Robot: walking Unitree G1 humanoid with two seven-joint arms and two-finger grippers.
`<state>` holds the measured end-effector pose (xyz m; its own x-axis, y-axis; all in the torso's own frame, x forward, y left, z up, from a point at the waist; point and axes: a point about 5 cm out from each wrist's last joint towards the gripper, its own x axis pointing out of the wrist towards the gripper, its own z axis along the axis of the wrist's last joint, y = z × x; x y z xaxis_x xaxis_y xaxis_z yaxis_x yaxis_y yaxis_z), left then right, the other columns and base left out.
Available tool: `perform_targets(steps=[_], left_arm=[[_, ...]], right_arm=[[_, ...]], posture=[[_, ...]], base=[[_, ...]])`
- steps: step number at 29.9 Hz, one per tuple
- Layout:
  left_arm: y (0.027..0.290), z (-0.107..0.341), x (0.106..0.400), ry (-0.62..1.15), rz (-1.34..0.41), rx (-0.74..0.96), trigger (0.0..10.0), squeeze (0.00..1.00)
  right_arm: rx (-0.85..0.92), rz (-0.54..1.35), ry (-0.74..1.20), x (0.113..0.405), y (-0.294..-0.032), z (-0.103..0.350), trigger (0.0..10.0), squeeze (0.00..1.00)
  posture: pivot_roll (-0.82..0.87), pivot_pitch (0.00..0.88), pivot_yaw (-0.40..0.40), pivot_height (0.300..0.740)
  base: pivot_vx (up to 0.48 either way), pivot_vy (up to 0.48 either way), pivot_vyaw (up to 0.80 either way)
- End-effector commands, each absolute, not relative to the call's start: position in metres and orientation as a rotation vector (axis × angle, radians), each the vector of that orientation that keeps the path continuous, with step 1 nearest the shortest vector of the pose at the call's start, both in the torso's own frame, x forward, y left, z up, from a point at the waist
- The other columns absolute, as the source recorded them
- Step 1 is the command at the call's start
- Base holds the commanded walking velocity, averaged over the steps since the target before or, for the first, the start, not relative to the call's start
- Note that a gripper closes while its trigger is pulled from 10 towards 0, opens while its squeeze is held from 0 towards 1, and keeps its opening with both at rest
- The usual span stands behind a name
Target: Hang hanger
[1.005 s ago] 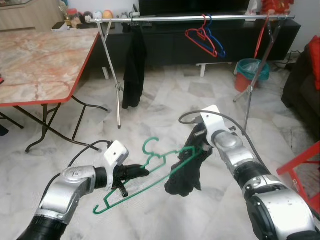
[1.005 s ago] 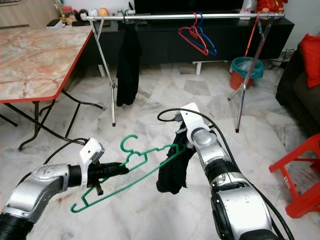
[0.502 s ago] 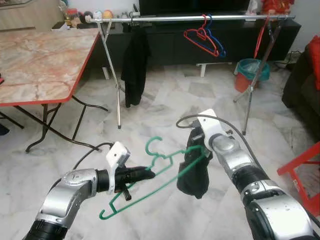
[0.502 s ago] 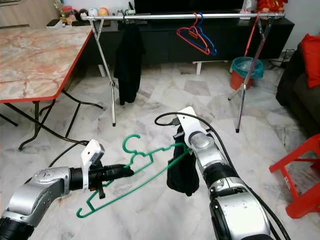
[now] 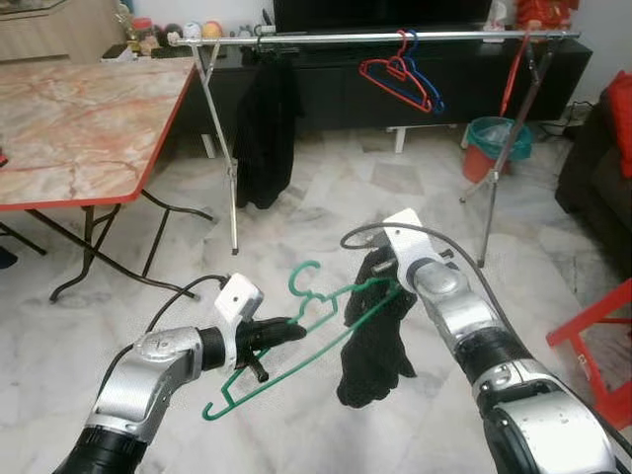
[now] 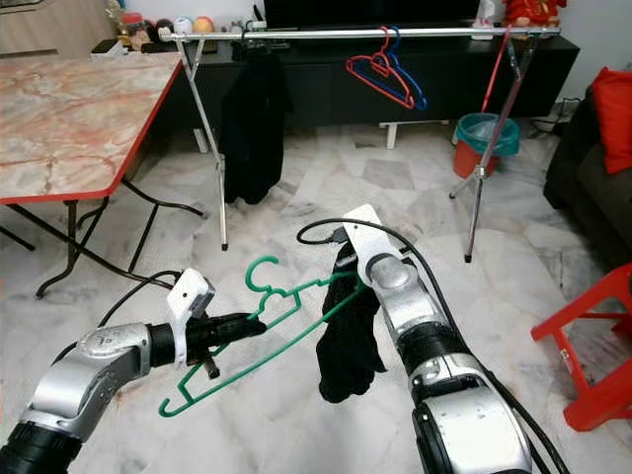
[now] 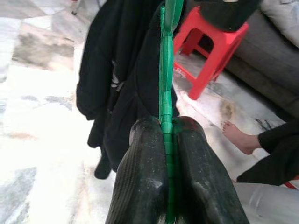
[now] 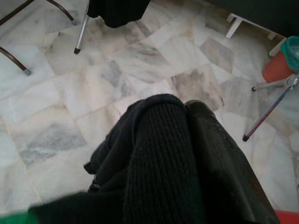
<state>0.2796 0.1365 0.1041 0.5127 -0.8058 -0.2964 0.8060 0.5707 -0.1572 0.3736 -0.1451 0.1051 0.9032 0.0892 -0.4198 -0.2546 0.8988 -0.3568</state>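
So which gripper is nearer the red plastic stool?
Right. The right gripper, shut on the black knitted garment, is on the red plastic stool's side; the left gripper clamps the green hanger farther away.

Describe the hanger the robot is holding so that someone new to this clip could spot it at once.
Look below the long silver clothes rail, to the marble floor in front of the robot. There the left claw pinches a thin green hanger, with a black garment draped over its far end at the right claw. It is the one green hanger; the red hanger and the blue hanger hang on the rail.
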Motion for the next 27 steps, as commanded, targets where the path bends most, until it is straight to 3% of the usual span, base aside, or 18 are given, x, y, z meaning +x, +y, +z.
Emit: perform_targets(steps=[1, 8, 14, 27], left_arm=[[0.142, 0.110, 0.284, 0.329, -0.939, 0.025, 10.0, 0.00], [0.154, 0.111, 0.304, 0.268, -0.715, 0.050, 10.0, 0.00], [0.153, 0.116, 0.311, 0.220, -0.653, 0.031, 10.0, 0.00], [0.155, 0.106, 0.294, 0.296, -0.788, 0.054, 10.0, 0.00]], right_arm=[[-0.425, 0.199, 0.373, 0.375, -0.140, 0.113, 10.0, 0.00], [-0.425, 0.205, 0.381, 0.371, -0.140, 0.112, 10.0, 0.00], [-0.429, 0.205, 0.387, 0.368, -0.140, 0.111, 10.0, 0.00], [-0.462, 0.169, 0.407, 0.365, -0.155, 0.110, 10.0, 0.00]], posture=[[-0.06, 0.000, 0.037, 0.740], [-0.06, 0.000, 0.039, 0.740], [-0.06, 0.000, 0.038, 0.740], [-0.06, 0.000, 0.034, 0.740]], base=[[0.000, 0.000, 0.00], [0.000, 0.000, 0.00], [0.000, 0.000, 0.00], [0.000, 0.000, 0.00]])
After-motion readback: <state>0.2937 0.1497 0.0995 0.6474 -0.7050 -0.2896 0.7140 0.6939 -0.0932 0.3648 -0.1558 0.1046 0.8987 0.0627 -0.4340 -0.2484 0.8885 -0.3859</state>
